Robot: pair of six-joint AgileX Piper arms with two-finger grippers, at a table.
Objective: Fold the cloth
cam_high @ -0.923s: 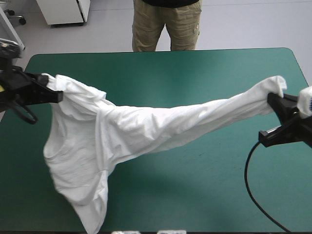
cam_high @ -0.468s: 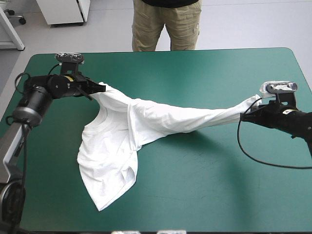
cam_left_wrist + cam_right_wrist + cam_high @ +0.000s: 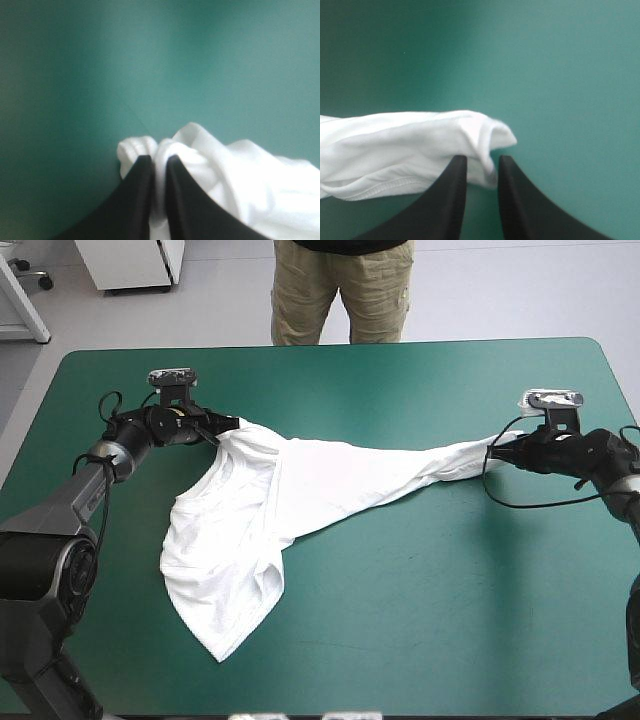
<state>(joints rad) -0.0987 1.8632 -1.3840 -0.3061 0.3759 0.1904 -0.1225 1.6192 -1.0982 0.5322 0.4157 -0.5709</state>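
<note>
**T-shirt held at both ends, body down on the table**

The high view gave you the whole layout. The T-shirt (image 3: 250, 530) lay on the teal-green table (image 3: 420, 620), its wide body spread w/ creases toward the left-near part. One end tapered into a long twisted strip running across to the right side. Your left gripper (image 3: 228, 425) sat at the shirt's far-left corner & your right gripper (image 3: 497, 452) at the strip's tip, both low over the cover and well apart. Finger detail wasn't readable from up there.

The wrist views filled that in.
- **Left wrist:** the black fingers (image 3: 135, 200) were all but closed, w/ a fold of white fabric pinched btwn them. More cloth was bunched just past the tips and beside the gripper.
- **Right wrist:** the fingers (image 3: 447, 200) were nearly together w/ a narrow gap, the strip's rolled end caught btwn them near the tips. Hem stitching showed on the strip, which trailed off to one side.

Only the high view showed you the shirt's spread body and both arms at once.
</note>
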